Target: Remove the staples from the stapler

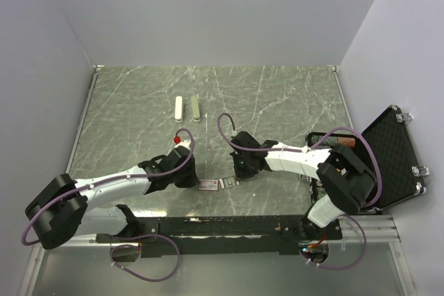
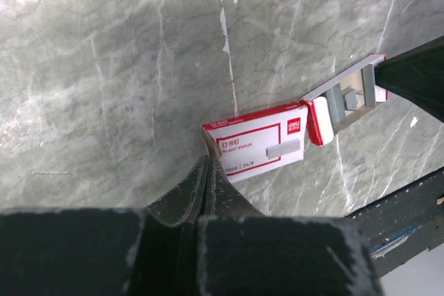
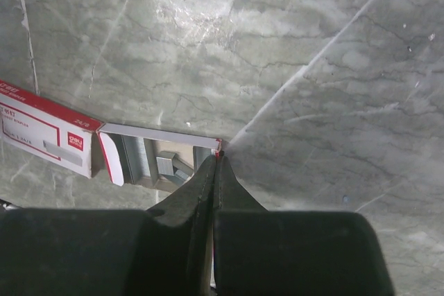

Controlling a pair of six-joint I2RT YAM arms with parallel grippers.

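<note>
Stapler (image 1: 196, 109) lies far back on tabletop (image 1: 277, 95), well apart from both claws. Left claw (image 2: 207, 152) clamps a corner of red-and-white box (image 2: 260, 143). Right claw (image 3: 216, 161) clamps the slid-out tray (image 3: 159, 133); staples (image 3: 166, 164) inside it.

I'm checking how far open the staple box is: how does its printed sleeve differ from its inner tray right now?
The sleeve is red-and-white with print; the tray is pale card with red-and-white ends. The sleeve is closed on top; the tray is open, showing grey staple strips. The left claw pinches the sleeve's corner; the right claw pinches the tray's. Both lie flat on the marble table.
</note>
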